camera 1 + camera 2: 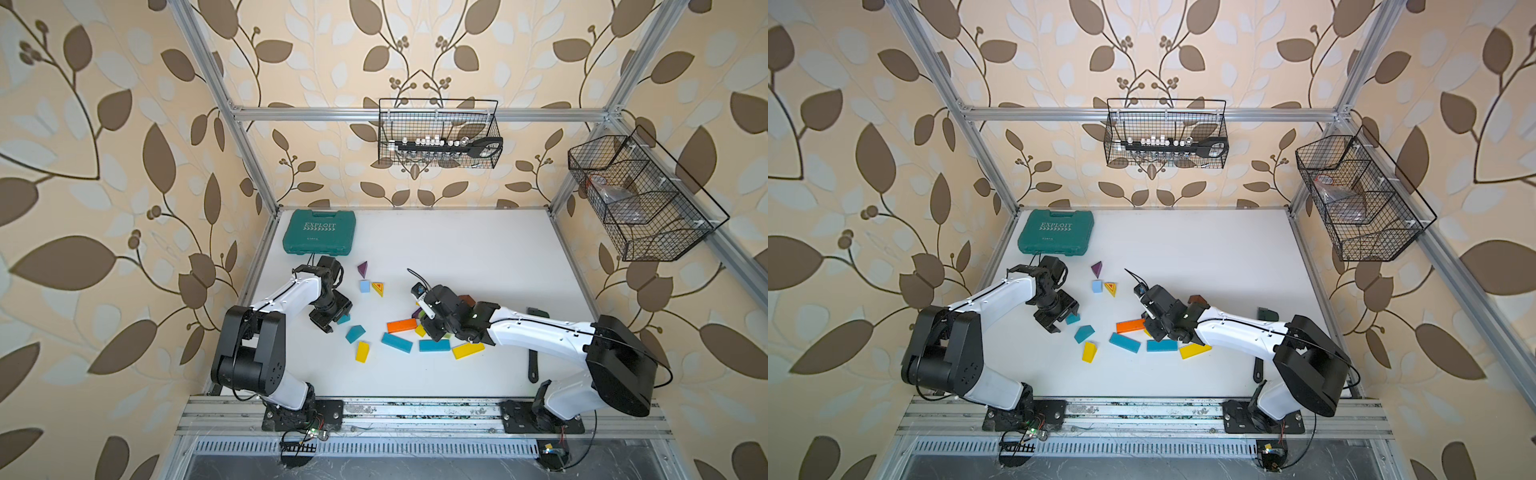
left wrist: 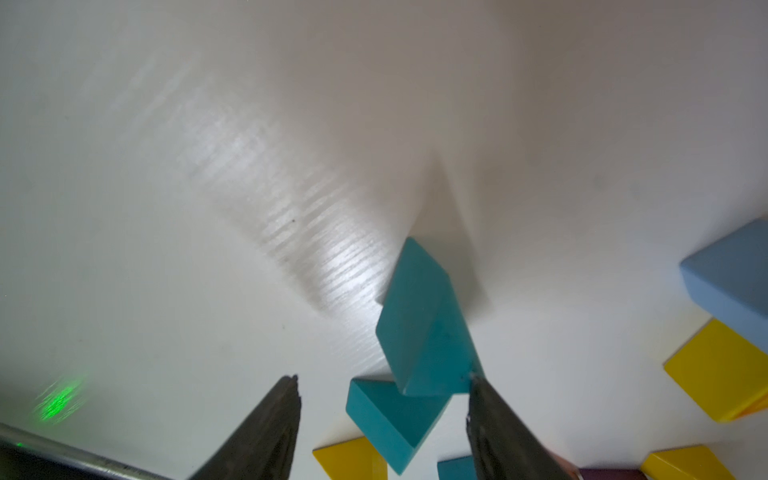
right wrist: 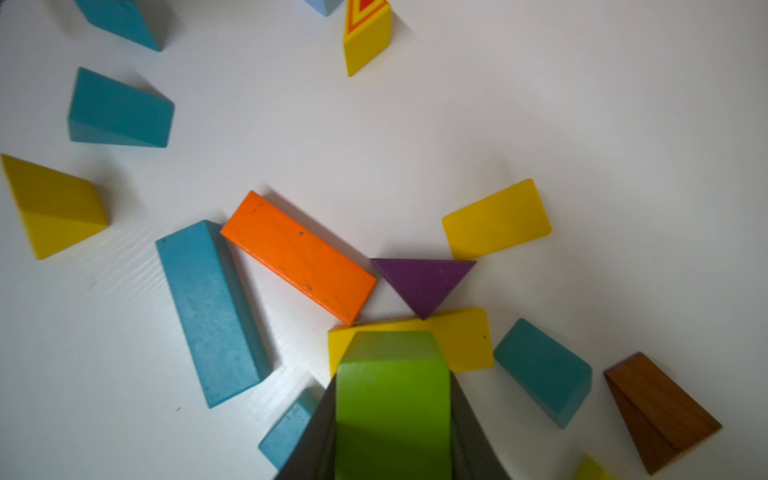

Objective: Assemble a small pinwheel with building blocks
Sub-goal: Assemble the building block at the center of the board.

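L gripper (image 2: 382,380): I see jaws spread, nothing pinched. A teal wedge (image 2: 424,324) sits just ahead of the tips, its corner at one tip and clear of the other. R gripper (image 3: 392,376): jaws pinching the green block (image 3: 392,399), which hides part of a yellow block (image 3: 461,340). Purple wedge (image 3: 422,282) and orange bar (image 3: 297,257) lie just beyond the tips.

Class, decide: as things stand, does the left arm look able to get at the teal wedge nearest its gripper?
Probably yes. The left gripper stands open at the teal wedge, one fingertip touching its edge, nothing between them. A second teal wedge sits close by and might get nudged.
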